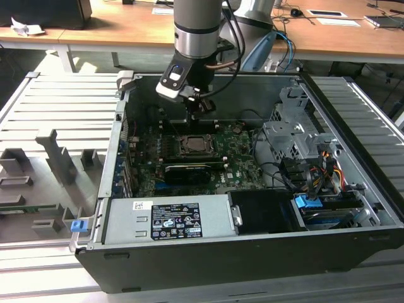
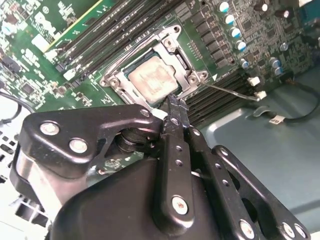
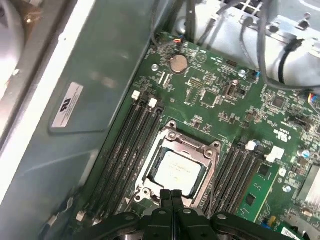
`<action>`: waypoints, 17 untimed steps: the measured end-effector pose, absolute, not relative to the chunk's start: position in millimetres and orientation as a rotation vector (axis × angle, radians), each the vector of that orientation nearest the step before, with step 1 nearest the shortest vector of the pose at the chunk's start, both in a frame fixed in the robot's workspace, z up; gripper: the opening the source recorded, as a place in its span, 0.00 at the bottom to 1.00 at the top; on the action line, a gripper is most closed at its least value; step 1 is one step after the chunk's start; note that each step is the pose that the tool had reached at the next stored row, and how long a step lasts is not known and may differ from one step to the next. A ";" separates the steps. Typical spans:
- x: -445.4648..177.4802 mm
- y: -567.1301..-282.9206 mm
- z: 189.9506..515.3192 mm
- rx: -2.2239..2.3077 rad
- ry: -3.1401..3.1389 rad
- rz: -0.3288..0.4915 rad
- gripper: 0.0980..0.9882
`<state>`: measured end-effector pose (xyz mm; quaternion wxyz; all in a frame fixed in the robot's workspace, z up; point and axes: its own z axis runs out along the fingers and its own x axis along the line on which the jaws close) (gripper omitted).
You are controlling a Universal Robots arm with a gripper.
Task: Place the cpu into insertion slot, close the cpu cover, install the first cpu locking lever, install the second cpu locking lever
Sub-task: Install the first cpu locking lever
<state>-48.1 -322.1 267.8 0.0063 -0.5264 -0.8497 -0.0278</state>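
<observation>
One view at a time: exterior view?
— The gripper [image 1: 203, 106] hangs inside the open computer case [image 1: 252, 262], above the green board [image 1: 243, 165] and close to the insertion slot [image 1: 197, 146].
And the wrist views?
— Second wrist view: its fingers are pressed together, holding nothing, with the tips just beside the cpu cover [image 2: 190, 85]. The cover frames the cpu [image 2: 152, 80] seated in the slot, and a thin locking lever [image 2: 232, 92] juts sideways. First wrist view: the closed tips sit at the cover's edge, the cpu [image 3: 176, 171] beyond.
</observation>
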 end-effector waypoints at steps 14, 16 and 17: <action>-48.1 -322.1 267.7 -1.495 -2.744 -0.086 0.01; -48.1 -322.1 267.8 -1.475 -2.754 -0.086 0.01; -48.1 -322.1 267.7 -1.470 -2.757 -0.086 0.01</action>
